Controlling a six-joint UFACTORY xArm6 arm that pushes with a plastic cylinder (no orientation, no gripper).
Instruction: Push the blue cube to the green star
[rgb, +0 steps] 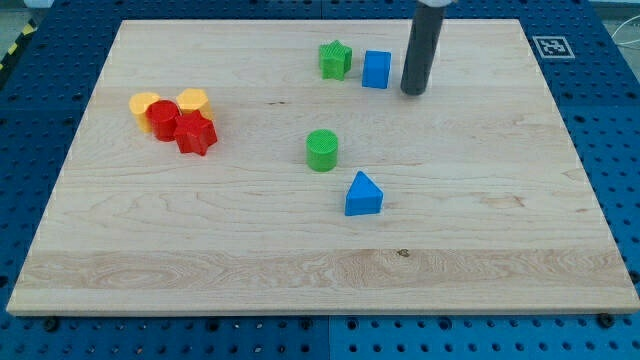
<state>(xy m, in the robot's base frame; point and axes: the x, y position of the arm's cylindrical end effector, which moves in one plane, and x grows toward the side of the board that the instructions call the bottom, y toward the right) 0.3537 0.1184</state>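
My tip (413, 91): a bare rod end resting on the worktop (480, 230), nothing to open or close, gripping nothing; just off the blue cube's 3 o'clock side, a small gap showing.
Blue cube (376, 69): near the view's top, just beside the green star at its 3 o'clock, narrow gap between.
Green star (335, 59): upright, at the cube's 9 o'clock.
Green cylinder (322, 150): mid-worktop, at 6 o'clock from the star.
Blue triangular block (363, 194): at 5 o'clock from the cylinder.
Red and yellow cluster (178, 119): far off at 9 o'clock.

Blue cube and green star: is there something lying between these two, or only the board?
Only bare board. In the camera view the blue cube and green star are apart by a narrow gap. My tip is on the cube's other side, to the view's right.
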